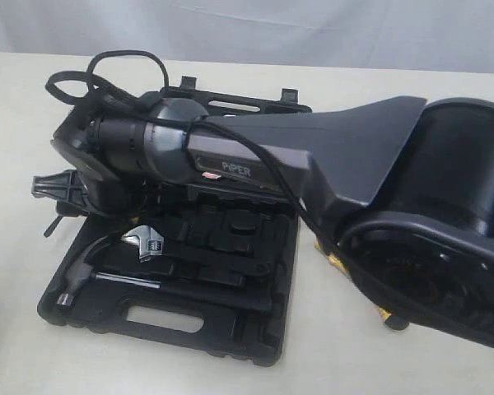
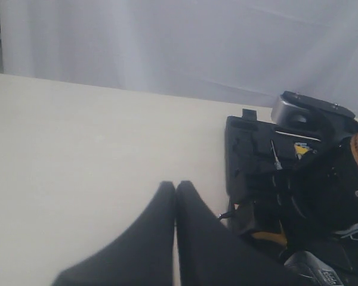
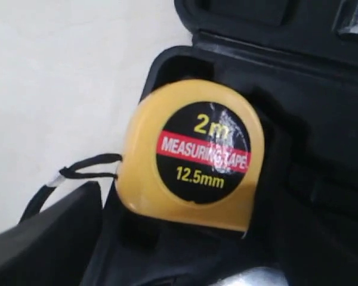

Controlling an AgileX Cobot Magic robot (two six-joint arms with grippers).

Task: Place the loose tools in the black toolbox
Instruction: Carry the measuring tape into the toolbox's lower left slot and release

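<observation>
The black toolbox (image 1: 247,333) lies open on the table, and my right arm reaches across it to its left end. In the right wrist view the yellow tape measure (image 3: 191,158) marked 2m rests in a corner recess of the toolbox (image 3: 322,119). My right gripper (image 1: 62,188) hangs over it, open, with one finger (image 3: 48,232) just beside the tape. In the left wrist view my left gripper (image 2: 176,187) is shut and holds nothing, out over bare table beside the toolbox (image 2: 241,149). Pliers, utility knife and tape roll are not clearly in view.
A black-handled hammer (image 1: 90,267) and a silver wrench (image 1: 148,243) sit in the near half of the toolbox. A screwdriver (image 2: 275,156) lies in the far half. Yellow-and-black bits (image 1: 329,257) peek out under the right arm; I cannot tell what they are.
</observation>
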